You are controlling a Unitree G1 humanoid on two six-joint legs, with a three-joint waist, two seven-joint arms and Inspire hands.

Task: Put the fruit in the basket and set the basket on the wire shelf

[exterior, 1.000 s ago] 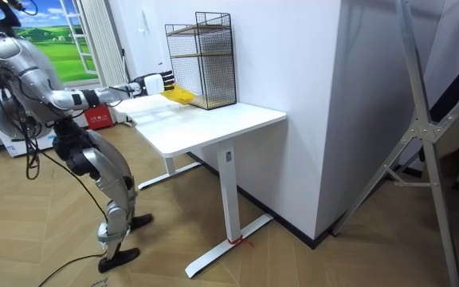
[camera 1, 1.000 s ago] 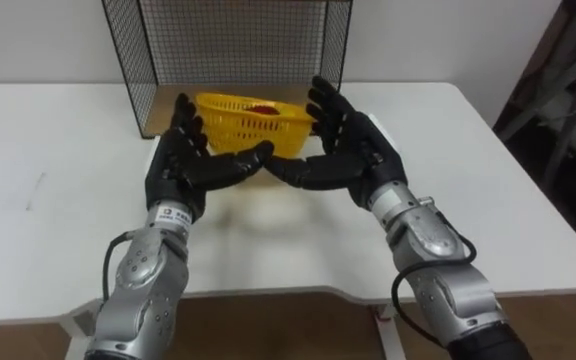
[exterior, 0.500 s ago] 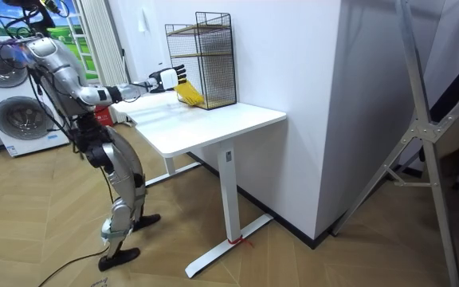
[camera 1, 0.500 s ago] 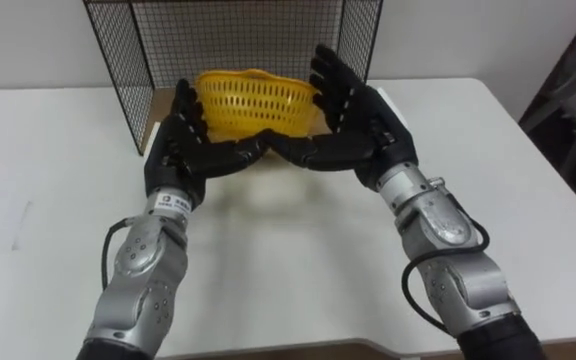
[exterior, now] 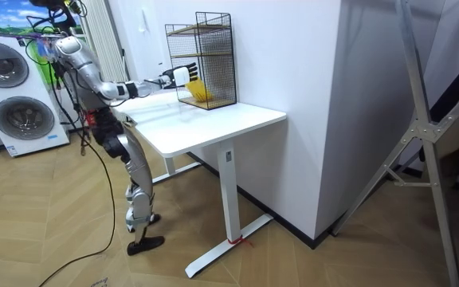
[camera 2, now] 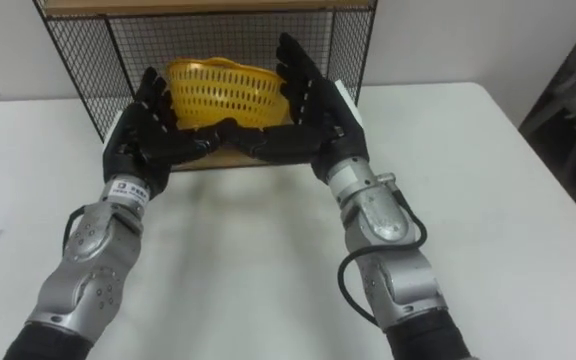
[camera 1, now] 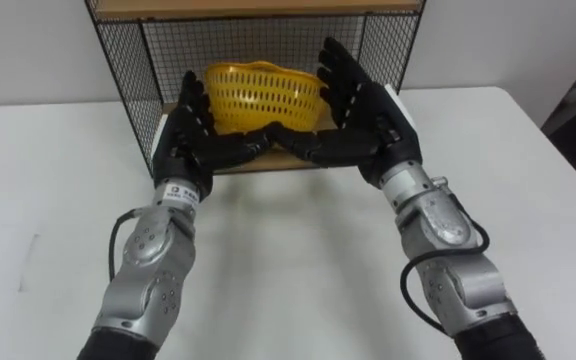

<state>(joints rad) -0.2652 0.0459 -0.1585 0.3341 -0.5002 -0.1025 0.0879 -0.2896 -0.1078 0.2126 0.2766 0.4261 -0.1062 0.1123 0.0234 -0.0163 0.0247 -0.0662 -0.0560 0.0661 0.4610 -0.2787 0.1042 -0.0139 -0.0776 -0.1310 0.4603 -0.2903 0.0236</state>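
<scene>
Left eye view: yellow perforated plastic basket (camera 1: pixel 261 92) sat at mouth of black wire shelf (camera 1: pixel 128 70), pressed between left hand (camera 1: pixel 193 140) and right hand (camera 1: pixel 358 125), fingers straight.
Room view: robot stood at long front side of white worktop (exterior: pixel 213 119), arms outstretched.
Right eye view: basket judged light, flexible, probably slippery; opposite side walls best hold.

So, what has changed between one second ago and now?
The robot has come closer to the white table, and the left hand and right hand have carried the yellow basket forward into the open front of the wire shelf. Unchanged: both hands press the basket's sides with straight fingers; shelf and table stand as before.
</scene>
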